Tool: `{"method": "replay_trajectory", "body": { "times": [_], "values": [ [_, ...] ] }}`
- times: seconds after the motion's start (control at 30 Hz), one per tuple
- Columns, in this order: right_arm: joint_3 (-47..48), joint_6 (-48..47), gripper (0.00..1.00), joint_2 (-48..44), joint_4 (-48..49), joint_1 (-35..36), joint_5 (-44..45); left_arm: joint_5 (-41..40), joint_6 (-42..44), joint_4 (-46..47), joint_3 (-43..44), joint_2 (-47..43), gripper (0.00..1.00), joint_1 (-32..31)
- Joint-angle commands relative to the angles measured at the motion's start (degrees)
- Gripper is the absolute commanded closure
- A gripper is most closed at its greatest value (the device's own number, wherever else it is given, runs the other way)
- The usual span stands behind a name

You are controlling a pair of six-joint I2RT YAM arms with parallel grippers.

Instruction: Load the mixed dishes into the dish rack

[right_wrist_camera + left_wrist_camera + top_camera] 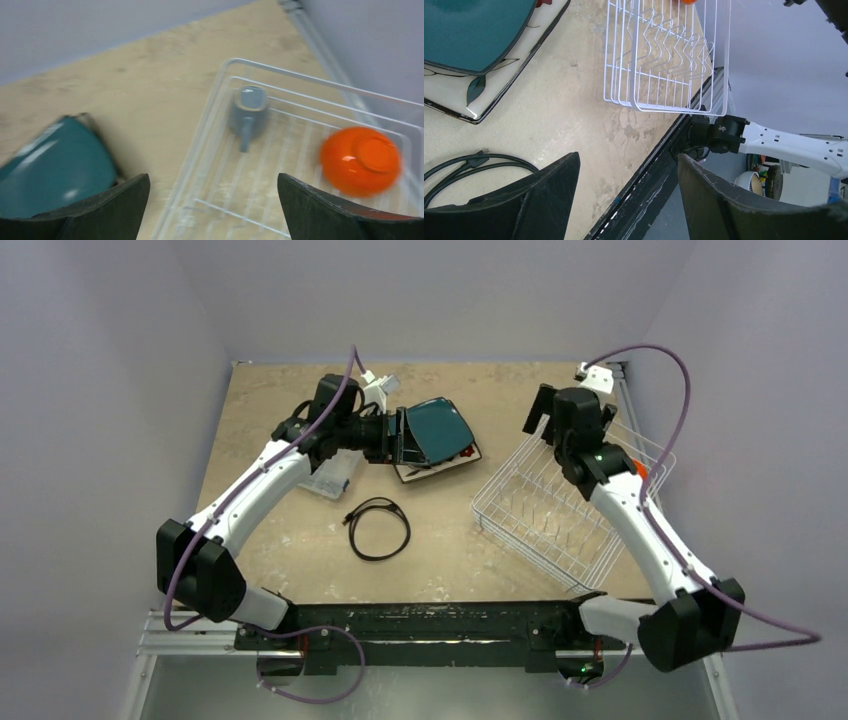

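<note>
The white wire dish rack (545, 525) stands at the right. In the right wrist view it (280, 82) holds the grey-blue mug (247, 112) and the orange bowl (360, 160), both upside down. The dark teal plate (440, 428) lies on the patterned square plate (440, 468) at centre back. My left gripper (402, 437) is open and empty at the teal plate's left edge; its wrist view (628, 159) shows both plates (469, 30) (499, 82) off to one side. My right gripper (538, 412) is open and empty (212, 179) above the rack's far left corner. The mint plate is out of view.
A black coiled cable (380, 530) lies in front of the plates, and it also shows in the left wrist view (469, 162). A clear plastic box (330, 480) sits under my left arm. Walls close the table on three sides.
</note>
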Motion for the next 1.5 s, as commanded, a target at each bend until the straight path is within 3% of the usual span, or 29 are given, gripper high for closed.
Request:
{"method": "replay_trajectory", "body": {
  "times": [0.0, 0.13, 0.37, 0.57, 0.73, 1.13, 1.47],
  "values": [
    [-6.50, 5.90, 0.01, -5.16, 15.68, 0.02, -28.20, -0.96, 1.58, -0.12, 2.38, 0.62, 0.30, -0.21],
    [-7.44, 11.65, 0.02, -0.72, 21.87, 0.16, -41.87, -1.39, 1.91, -0.57, 2.64, 1.79, 0.30, -0.25],
    [-3.08, 15.11, 0.09, 8.83, 22.71, 1.11, -47.40, -2.99, 2.59, -1.15, 2.72, 1.72, 0.30, -0.25],
    [2.20, 20.11, 0.16, 15.41, 15.70, 2.28, -40.52, -2.64, 2.70, -1.39, 3.16, 1.60, 0.30, -0.24],
    [4.99, 25.27, 0.26, 21.16, 15.19, 2.55, -40.75, -2.36, 2.60, -1.31, 3.26, 1.46, 0.30, -0.09],
    [17.89, 33.38, 0.25, 34.33, 1.91, 3.87, -34.64, -0.10, 1.17, -0.35, 3.02, 0.52, 0.30, 1.36],
    [17.32, 37.65, 0.32, 38.00, 3.50, 4.28, -33.87, 0.86, 0.32, 0.34, 2.74, 0.12, 0.30, 2.24]
  ]
}}
